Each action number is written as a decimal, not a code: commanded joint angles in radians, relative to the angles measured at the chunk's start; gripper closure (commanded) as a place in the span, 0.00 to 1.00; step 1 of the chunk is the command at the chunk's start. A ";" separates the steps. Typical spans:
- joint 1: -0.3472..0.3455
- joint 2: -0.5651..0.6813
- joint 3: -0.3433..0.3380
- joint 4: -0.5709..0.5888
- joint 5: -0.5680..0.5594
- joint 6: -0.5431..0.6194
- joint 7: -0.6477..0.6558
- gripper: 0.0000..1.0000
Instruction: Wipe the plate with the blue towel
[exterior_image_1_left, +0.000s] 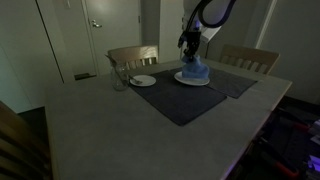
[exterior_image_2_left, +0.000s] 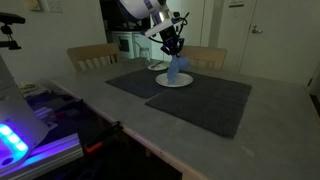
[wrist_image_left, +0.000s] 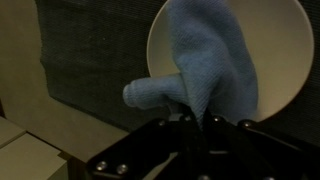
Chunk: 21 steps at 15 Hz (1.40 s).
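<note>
In an exterior view the gripper (exterior_image_1_left: 189, 45) pinches the top of the blue towel (exterior_image_1_left: 193, 69), jaws nearly shut on the cloth, which drapes straight below them onto the plate (exterior_image_1_left: 206, 81). In an exterior view the towel (exterior_image_2_left: 177, 69) hangs likewise (a bunched cone beneath the jaws). In the wrist view the cloth (wrist_image_left: 212, 62) emerges from between the jaws, with the plate (wrist_image_left: 292, 40) just beyond.

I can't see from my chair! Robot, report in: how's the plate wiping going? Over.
Tool shut on blue towel. Towel bunched, resting on plate, on dark placemat. Small plate and glass sit aside, nothing blocking.
</note>
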 joint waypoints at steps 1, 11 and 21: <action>0.059 0.062 -0.087 0.022 -0.150 0.017 0.201 0.98; 0.051 0.162 -0.068 0.041 -0.188 -0.013 0.467 0.98; 0.024 0.213 -0.053 0.079 0.092 0.034 0.445 0.98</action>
